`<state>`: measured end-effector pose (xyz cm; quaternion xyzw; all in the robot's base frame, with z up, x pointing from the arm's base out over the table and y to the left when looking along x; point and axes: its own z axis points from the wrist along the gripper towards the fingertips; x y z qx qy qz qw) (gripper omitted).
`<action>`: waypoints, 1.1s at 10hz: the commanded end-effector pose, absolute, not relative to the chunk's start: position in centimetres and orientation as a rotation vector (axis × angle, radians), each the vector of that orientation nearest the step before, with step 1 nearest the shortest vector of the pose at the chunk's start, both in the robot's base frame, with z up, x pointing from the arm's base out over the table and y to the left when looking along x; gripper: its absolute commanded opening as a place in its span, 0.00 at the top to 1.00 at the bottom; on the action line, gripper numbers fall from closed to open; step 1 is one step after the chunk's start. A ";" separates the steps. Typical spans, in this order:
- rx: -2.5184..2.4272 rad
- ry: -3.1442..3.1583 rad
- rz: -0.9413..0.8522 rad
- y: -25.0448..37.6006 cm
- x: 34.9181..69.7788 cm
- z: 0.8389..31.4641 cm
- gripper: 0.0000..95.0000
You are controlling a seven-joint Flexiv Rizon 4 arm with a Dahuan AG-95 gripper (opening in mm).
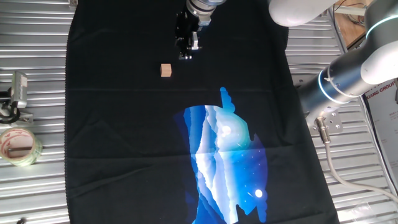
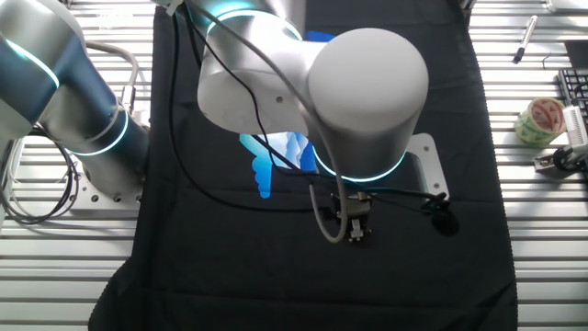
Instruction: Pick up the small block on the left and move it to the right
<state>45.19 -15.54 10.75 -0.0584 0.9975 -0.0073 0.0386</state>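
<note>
Block [image 1: 165, 70] sits flat on the black cloth [image 1: 124, 137], a cube w/ no long axis; its faces look roughly square to the cloth's edges. It's hidden behind the arm in the other fixed view. Gripper [image 1: 186, 56] hangs just up-right of the block, not touching, fingers pointing down at the cloth. Jaws: can't tell if open or closed, too dark and small; nothing held. Arm [image 2: 367, 83] reaches over the cloth from the base side, wrist vertical. Tape roll [image 1: 18, 146] lies well apart on the metal table [image 1: 37, 193]
</note>
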 end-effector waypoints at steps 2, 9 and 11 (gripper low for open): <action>-0.172 3.060 -0.033 -15.5 45.2 10.6 1.00; -0.166 3.059 -0.031 -15.5 45.2 10.5 1.00; -0.165 3.057 -0.027 -15.5 45.2 10.6 1.00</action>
